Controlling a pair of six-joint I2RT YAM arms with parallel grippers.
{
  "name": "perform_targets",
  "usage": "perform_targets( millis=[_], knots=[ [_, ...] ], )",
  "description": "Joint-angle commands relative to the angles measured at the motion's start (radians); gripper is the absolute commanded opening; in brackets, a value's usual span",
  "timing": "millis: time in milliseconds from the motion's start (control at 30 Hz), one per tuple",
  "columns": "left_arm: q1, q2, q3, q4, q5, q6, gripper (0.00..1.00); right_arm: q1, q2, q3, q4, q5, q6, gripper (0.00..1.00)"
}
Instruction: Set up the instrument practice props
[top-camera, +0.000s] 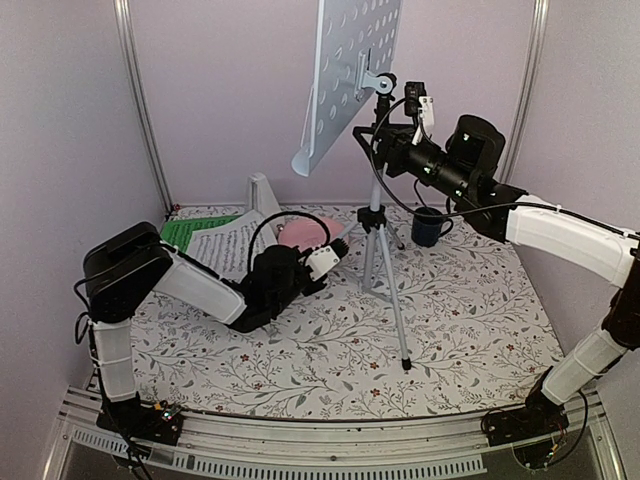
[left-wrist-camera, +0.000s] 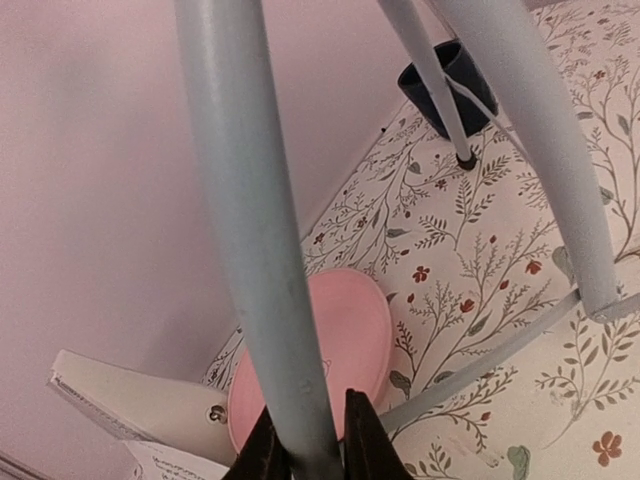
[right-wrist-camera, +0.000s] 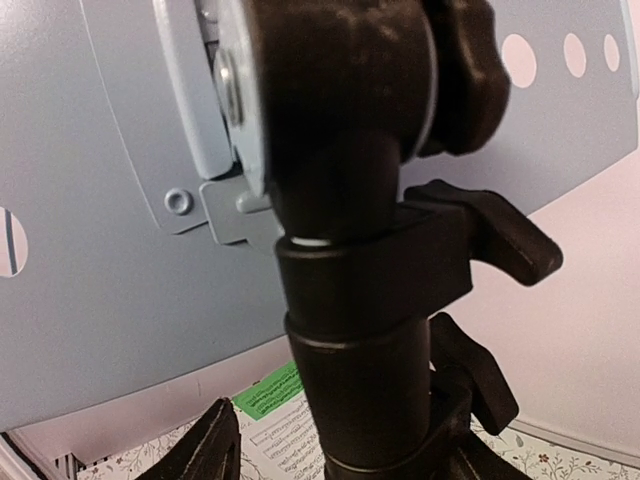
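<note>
Two arms attend one music stand (top-camera: 377, 190), which stands upright on its silver tripod near the middle of the flowered table (top-camera: 470, 330), its pale perforated desk (top-camera: 350, 70) tilted high before the far wall. The left gripper (left-wrist-camera: 308, 455), lying low just left of the tripod, is clamped on one pale leg of the stand, with a dark fingertip (left-wrist-camera: 262, 452) pressed to either side of the tube. The right gripper (top-camera: 388, 132) reaches in from the right to the black clamp just under the desk. Its jaws straddle the black post without clasping it: a gap shows between the one plainly visible finger (right-wrist-camera: 200, 450) and the post, so it holds nothing. The white sheet (top-camera: 225, 245) lies flat at the far left, with the green sheet (top-camera: 195, 228) touching its far left edge. The white metronome (top-camera: 264, 195) stands by the far wall, just behind the sheets. A pink plate (top-camera: 305, 232) lies between the sheets and the tripod. A dark blue mug (top-camera: 430, 228) stands to the far right of the tripod.
</note>
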Motion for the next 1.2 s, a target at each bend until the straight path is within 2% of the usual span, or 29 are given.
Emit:
perform_targets(
  millis=[0, 133, 267, 300, 367, 600, 633, 800, 867, 900, 1167],
  knots=[
    [-0.055, 0.085, -0.026, -0.279, 0.038, 0.138, 0.16, 0.014, -0.052, 0.021, 0.293, -0.02, 0.018, 0.64],
    [-0.056, 0.083, -0.026, -0.279, 0.023, 0.135, 0.2, 0.013, -0.06, -0.002, 0.296, -0.025, 0.032, 0.82],
    [-0.058, 0.068, -0.03, -0.258, 0.018, 0.116, 0.35, 0.013, -0.066, -0.032, 0.298, -0.036, 0.044, 0.98],
    [-0.059, 0.06, -0.032, -0.256, 0.025, 0.108, 0.39, 0.013, -0.066, -0.042, 0.298, -0.038, 0.051, 0.99],
    [-0.06, 0.044, -0.035, -0.254, 0.035, 0.096, 0.45, 0.014, -0.069, -0.061, 0.298, -0.045, 0.061, 0.99],
    [-0.065, -0.02, -0.078, -0.242, 0.059, 0.07, 0.55, 0.013, -0.111, -0.164, 0.285, -0.056, 0.071, 0.99],
    [-0.065, -0.021, -0.086, -0.24, 0.067, 0.063, 0.6, 0.013, -0.118, -0.179, 0.278, -0.054, 0.069, 0.99],
    [-0.066, -0.115, -0.128, -0.229, 0.125, -0.001, 0.68, 0.012, -0.168, -0.26, 0.22, -0.042, 0.059, 0.99],
    [-0.067, -0.148, -0.152, -0.226, 0.172, -0.036, 0.82, 0.004, -0.201, -0.293, 0.173, -0.04, 0.056, 0.99],
    [-0.066, -0.165, -0.161, -0.226, 0.195, -0.053, 0.84, -0.002, -0.219, -0.307, 0.141, -0.04, 0.06, 0.99],
    [-0.038, -0.252, -0.198, -0.249, 0.409, -0.233, 0.87, -0.039, -0.344, -0.431, -0.126, -0.036, 0.12, 0.99]
  ],
)
